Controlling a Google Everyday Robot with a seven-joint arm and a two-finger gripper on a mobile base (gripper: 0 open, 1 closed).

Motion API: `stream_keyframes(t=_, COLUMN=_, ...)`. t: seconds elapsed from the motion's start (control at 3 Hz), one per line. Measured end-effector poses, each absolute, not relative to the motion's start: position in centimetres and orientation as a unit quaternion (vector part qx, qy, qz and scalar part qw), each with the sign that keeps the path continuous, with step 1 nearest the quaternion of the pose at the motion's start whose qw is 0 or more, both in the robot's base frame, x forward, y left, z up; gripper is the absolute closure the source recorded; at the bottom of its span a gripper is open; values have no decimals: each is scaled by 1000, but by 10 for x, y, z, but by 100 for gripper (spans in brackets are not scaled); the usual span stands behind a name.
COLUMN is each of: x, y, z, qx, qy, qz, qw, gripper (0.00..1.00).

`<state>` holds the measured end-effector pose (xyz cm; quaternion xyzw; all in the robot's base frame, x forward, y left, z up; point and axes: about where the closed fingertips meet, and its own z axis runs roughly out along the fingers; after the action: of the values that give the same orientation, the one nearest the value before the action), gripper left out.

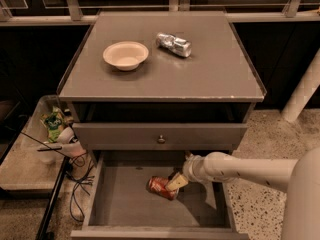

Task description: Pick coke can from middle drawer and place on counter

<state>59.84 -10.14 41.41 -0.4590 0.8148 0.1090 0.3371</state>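
Note:
The coke can (161, 187) lies on its side on the floor of the open middle drawer (120, 204), a little right of the middle. My gripper (181, 170) reaches in from the right, low inside the drawer, just right of the can. Its jaws stand open, and the lower cream finger (176, 181) touches or nearly touches the can's right end. The can is not between the jaws. The counter (210, 74) is the grey cabinet top above.
A cream bowl (125, 55) and a silver foil-coloured can (173, 44) sit on the counter's back half. A closed drawer front with a round knob (160, 139) overhangs the open drawer. A low side table with clutter (55, 129) and cables stands at the left.

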Motion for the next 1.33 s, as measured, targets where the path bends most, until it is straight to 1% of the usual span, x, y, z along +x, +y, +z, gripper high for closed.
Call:
stream_keyframes(t=0.33, x=602, y=-97, z=420, qx=-466, qy=810, qz=108, qw=339, gripper=0)
stream_keyframes(t=0.67, x=552, y=-97, z=433, qx=-481, qy=808, qz=124, qw=318, gripper=0)
stream_keyframes(t=1.0, x=553, y=-95, z=433, qx=-481, qy=807, qz=124, qw=318, gripper=0)
stream_keyframes(t=1.33, x=552, y=-70, z=427, qx=-494, qy=802, qz=126, qw=312, gripper=0)
